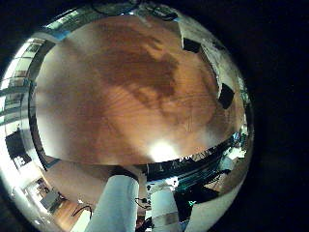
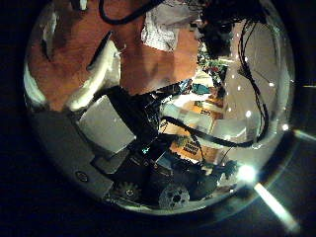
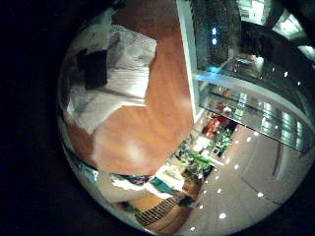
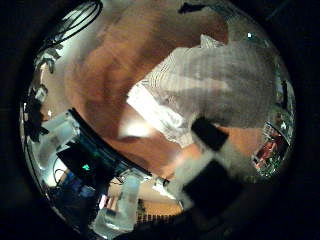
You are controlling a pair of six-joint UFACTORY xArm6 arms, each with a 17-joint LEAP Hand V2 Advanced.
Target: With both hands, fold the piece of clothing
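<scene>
Striped pale clothing (image 4: 215,85) fills my right palm views, lying flat on the wooden bench (image 3: 162,108), close under the right hand (image 4: 215,150), fingers straight, gripping nothing. Left hand's fingers I cannot tell. I'd bring it nearer, then pinch matching edges.

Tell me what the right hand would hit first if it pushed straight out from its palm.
Probably the piece of clothing: it fills much of the right thumb side palm view, lying on the wooden table, with the right hand close over it. Depth is unclear, so this is a judgement.
</scene>
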